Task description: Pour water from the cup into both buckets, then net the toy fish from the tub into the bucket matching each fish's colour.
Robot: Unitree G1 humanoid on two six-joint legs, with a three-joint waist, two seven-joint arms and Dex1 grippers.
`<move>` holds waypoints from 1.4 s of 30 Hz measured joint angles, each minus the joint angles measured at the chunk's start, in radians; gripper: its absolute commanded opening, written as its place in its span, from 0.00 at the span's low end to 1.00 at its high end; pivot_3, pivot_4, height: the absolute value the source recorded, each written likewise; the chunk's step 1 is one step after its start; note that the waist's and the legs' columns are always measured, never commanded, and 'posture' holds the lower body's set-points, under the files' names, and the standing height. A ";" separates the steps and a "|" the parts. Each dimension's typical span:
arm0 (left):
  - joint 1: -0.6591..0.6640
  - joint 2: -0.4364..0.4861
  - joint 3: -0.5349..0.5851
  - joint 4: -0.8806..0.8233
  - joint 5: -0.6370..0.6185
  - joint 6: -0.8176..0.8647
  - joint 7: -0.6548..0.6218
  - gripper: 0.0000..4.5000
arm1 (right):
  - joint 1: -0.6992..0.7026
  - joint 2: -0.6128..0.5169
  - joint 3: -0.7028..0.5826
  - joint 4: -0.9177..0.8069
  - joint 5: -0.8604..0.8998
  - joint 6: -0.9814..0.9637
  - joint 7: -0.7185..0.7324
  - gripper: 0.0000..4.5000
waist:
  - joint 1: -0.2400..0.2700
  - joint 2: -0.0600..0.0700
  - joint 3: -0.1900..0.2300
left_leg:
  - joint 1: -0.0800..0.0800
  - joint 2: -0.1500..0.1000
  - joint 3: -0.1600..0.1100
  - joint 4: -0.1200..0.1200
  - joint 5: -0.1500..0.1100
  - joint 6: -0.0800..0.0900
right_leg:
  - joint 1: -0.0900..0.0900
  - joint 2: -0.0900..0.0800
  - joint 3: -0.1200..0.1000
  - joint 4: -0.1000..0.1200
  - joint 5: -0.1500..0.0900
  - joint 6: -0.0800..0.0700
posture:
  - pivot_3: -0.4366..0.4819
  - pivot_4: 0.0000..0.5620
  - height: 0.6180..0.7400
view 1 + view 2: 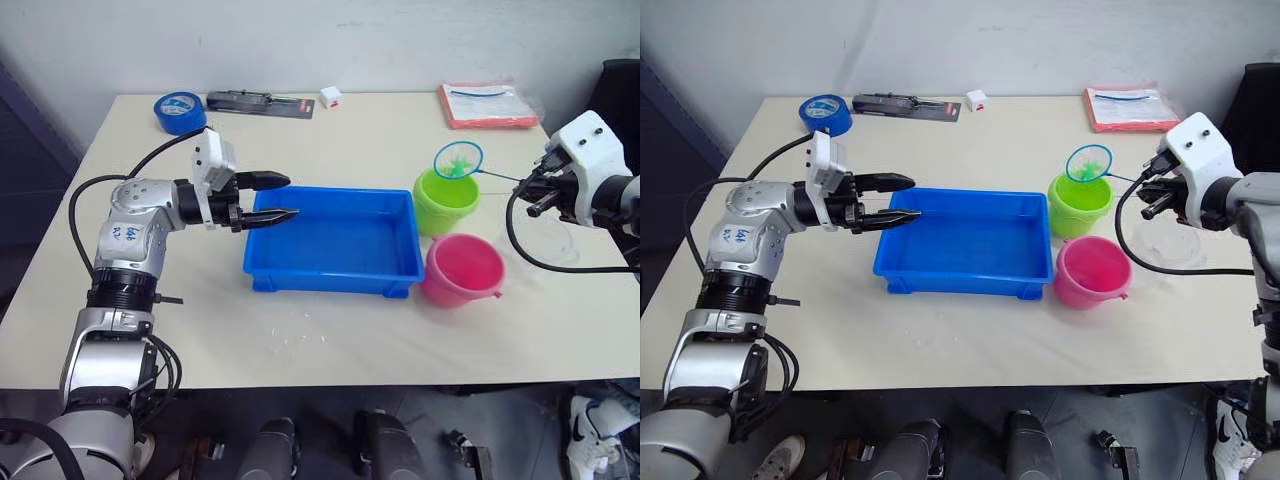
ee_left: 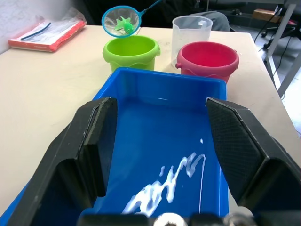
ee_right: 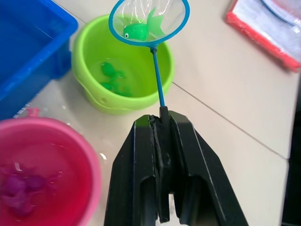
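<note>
Water streaks on the floor of the blue tub (image 2: 141,155) show from the left wrist, which also catches the clear cup (image 2: 190,35) standing behind the pink bucket (image 2: 207,59). From the head the cup is a faint shape on the table (image 1: 330,330) under the right arm.

The right wrist looks down into both buckets. The green bucket (image 3: 122,70) holds water and a few green fish (image 3: 113,77), their outlines too blurred to count. The pink bucket holds water and dim purple fish (image 3: 19,188) on the bottom, also uncountable. One green fish (image 3: 136,30) lies in the net (image 3: 149,21), whose hoop hangs over the far rim of the green bucket. The tub holds water; I see no fish in it.

The right gripper (image 3: 162,136) has its fingers pressed together on the net's thin handle. The left gripper (image 1: 272,198) hovers at the tub's left end, fingers spread with nothing between them.

Two buckets, one tub, one cup, one net. At the table's far edge lie a blue tape roll (image 1: 180,110), a dark packaged tool (image 1: 260,103), a small white box (image 1: 331,96) and a red-edged packet (image 1: 488,105).
</note>
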 measured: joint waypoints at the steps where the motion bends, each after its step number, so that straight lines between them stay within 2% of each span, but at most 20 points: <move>1: 0.000 0.000 0.000 0.001 0.002 -0.002 -0.003 0.73 | 0.007 -0.002 0.011 -0.004 -0.018 -0.019 -0.015 0.18 | 0.000 0.000 0.000 | 0.000 0.000 0.000 0.000 0.000 0.000 | 0.000 0.000 0.000 0.000 0.000 0.000 | 0.48 0.27 0.98; 10: 0.039 0.042 0.020 -0.023 0.003 0.032 -0.013 0.73 | 0.146 -0.040 0.145 -0.105 -0.259 -0.230 -0.138 0.18 | 0.001 0.000 0.000 | 0.000 0.000 0.000 0.000 0.000 0.000 | 0.000 0.000 0.000 0.000 0.000 0.000 | 0.48 0.27 0.98; 20: 0.072 0.064 0.030 -0.078 0.002 0.071 -0.004 0.73 | 0.297 -0.068 0.185 -0.179 -0.532 -0.445 -0.258 0.18 | 0.003 0.000 0.000 | 0.000 0.000 0.000 0.001 0.000 0.000 | 0.000 0.002 0.000 0.000 0.000 0.000 | 0.48 0.27 0.98; 29: 0.072 0.067 0.030 -0.079 0.002 0.083 -0.004 0.73 | 0.341 -0.073 0.175 -0.179 -0.647 -0.593 -0.265 0.18 | 0.001 0.000 0.000 | 0.000 0.000 0.000 0.000 0.000 0.000 | 0.000 0.003 0.000 0.000 0.000 0.000 | 0.48 0.27 0.98; 32: 0.073 0.068 0.030 -0.080 0.002 0.089 -0.005 0.73 | 0.339 -0.062 0.135 -0.179 -0.640 -0.601 -0.259 0.18 | 0.002 0.000 0.000 | 0.000 0.000 0.000 0.001 0.000 0.000 | 0.000 0.003 0.000 0.000 0.000 0.000 | 0.48 0.27 0.98; 35: 0.089 0.078 0.032 -0.100 -0.002 0.097 -0.010 0.73 | 0.309 -0.013 0.051 -0.210 -0.558 -0.530 -0.201 0.18 | 0.000 0.000 0.000 | 0.000 0.000 0.000 0.001 0.000 0.000 | 0.001 0.003 0.000 0.000 0.000 0.000 | 0.48 0.27 0.98; 42: 0.139 0.148 0.073 -0.180 -0.078 0.191 -0.048 0.73 | 0.156 0.038 -0.123 -0.332 -0.147 -0.281 0.114 0.18 | -0.001 0.000 0.000 | 0.000 0.001 -0.003 0.000 0.000 0.000 | 0.001 0.002 0.001 -0.001 0.000 0.000 | 0.48 0.27 0.98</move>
